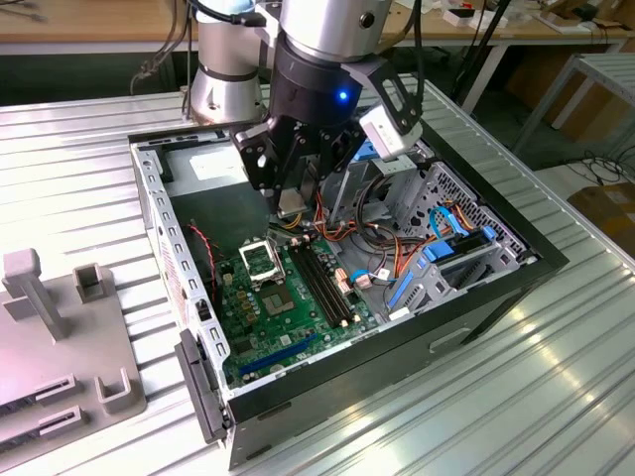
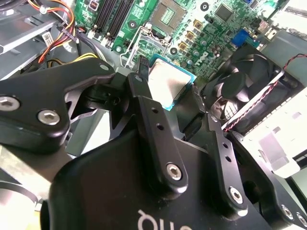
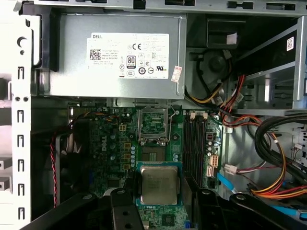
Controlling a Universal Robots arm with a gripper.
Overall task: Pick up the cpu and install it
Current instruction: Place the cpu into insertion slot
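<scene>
My claw [image 2: 169,91] is narrowed onto the cpu [image 2: 165,79], its fingers [image 2: 144,103] pinching the chip's opposite edges so the pale face shows flat between them in both wrist views. In the exterior view I hang inside the open computer case [image 1: 164,248] with the cpu clear of the green board [image 1: 298,317]. The silver-framed socket [image 1: 260,260] lies at about seven o'clock from me, apart from the chip, and looks open. The memory slots [image 1: 322,283] are at five o'clock, the coloured cables [image 1: 342,233] just beside me at four o'clock, and the power supply [image 1: 213,169] at ten o'clock. The case sits on a ribbed metal desk [image 1: 556,377]. I judge the chip is carried but not seated. The edge grip is slim, so a tilt or slip could drop it on the board. A skewed landing could bend the socket's contacts, and those cables could snag a finger. A white printed label [image 3: 127,52] and a small sticker [image 3: 177,74] sit on the power supply; I leave their print unread.
</scene>
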